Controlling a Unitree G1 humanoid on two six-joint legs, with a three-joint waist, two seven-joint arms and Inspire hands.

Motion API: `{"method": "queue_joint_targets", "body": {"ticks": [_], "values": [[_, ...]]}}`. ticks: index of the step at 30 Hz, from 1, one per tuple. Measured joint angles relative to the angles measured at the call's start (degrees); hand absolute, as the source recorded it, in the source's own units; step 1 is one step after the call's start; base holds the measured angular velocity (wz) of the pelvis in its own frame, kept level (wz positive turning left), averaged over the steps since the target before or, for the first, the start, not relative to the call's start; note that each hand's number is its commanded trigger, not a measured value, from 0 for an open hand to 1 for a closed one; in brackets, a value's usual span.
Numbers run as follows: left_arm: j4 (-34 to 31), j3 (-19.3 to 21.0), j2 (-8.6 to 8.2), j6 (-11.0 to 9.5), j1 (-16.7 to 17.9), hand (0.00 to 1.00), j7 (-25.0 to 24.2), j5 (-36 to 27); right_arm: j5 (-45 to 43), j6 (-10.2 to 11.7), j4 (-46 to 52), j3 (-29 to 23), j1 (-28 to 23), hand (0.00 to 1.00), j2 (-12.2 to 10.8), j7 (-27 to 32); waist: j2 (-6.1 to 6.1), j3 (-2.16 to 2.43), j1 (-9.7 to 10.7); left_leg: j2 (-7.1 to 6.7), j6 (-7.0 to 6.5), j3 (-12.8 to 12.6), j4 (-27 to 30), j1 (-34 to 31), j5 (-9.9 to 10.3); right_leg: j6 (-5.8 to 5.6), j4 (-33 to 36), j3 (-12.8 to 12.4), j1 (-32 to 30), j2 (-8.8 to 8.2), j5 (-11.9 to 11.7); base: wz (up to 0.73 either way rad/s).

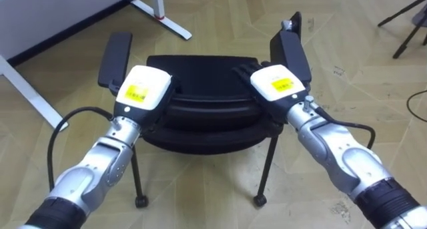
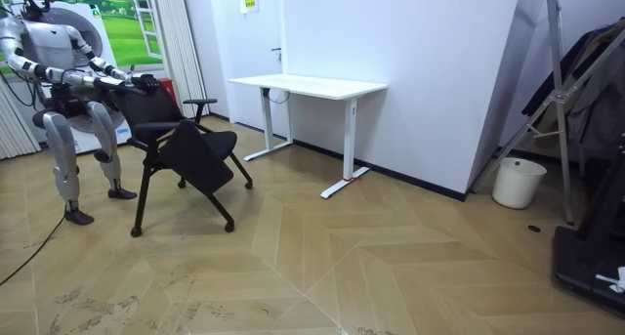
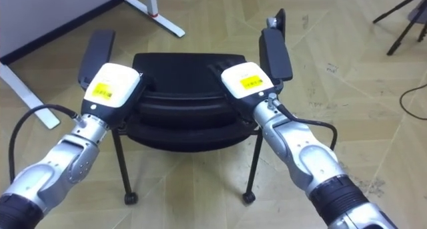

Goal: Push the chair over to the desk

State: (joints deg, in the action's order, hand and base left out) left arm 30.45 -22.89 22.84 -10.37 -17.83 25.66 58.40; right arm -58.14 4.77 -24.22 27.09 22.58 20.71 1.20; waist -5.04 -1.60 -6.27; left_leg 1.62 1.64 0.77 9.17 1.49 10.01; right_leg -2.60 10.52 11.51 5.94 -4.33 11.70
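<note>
Two-handed, standing right behind the chair [image 1: 200, 75] on the floor [image 1: 220, 15], near a white desk [image 2: 308, 85]. Resting the left hand [image 1: 143, 87] and right hand [image 1: 277, 82] on top of its backrest [image 1: 207, 115], just beside the armrests [image 1: 115, 57]. Cannot tell whether gripping or lying loose: black on black.

The chair [image 1: 200, 95] looks matt black, with padded cloth over thin dark metal legs. The left hand [image 1: 143, 87] and right hand [image 1: 277, 82] wear smooth white plastic shells. The floor [image 1: 220, 22] is wood parquet (scuffed toward 5 o'clock).
</note>
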Motion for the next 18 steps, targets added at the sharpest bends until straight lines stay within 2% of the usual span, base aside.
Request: {"method": "queue_joint_targets", "body": {"ticks": [5, 8, 12, 18], "values": [[0.0, 0.0, -0.01, 0.0, 0.0, 1.0, 0.0, 0.0, 0.0, 0.0, 0.0, 0.0, 0.0, 1.0, 0.0, 0.0, -0.01, 0.01, 0.0, -0.01, 0.0, 0.0, 0.0, 0.0, 0.0, 0.0, 0.0, 0.4, 0.0, -0.02, 0.0, 0.0], [-0.1, -0.2, -0.22, 0.0, 0.0, 1.0, -0.1, 0.1, 0.0, -1.1, -0.3, 0.0, 0.0, 1.0, -0.6, 0.6, -0.01, 0.03, -0.1, -0.03, 0.0, 0.1, 0.0, -0.2, 0.0, 0.0, -0.1, 1.0, 0.0, -0.07, 0.0, 0.05], [0.0, -0.2, -0.18, 0.0, -0.1, 1.0, -0.1, 0.1, -0.2, -1.0, -1.8, 0.4, 0.0, 1.0, -0.8, 2.9, -0.01, 0.09, -0.1, -0.07, 0.0, 0.9, 0.0, -0.2, 0.0, 0.0, 0.0, 1.3, -0.1, -0.11, 0.0, 0.0], [0.3, -0.2, -0.3, -0.2, 0.0, 1.0, -0.1, 0.1, -1.0, -0.2, -1.9, 0.5, -0.1, 1.0, -0.3, 3.1, 0.18, 0.18, 0.0, -0.06, -0.02, 1.6, 0.1, 0.3, 0.0, 0.0, 0.4, 1.1, 0.1, -0.09, 0.0, 0.02]]}}
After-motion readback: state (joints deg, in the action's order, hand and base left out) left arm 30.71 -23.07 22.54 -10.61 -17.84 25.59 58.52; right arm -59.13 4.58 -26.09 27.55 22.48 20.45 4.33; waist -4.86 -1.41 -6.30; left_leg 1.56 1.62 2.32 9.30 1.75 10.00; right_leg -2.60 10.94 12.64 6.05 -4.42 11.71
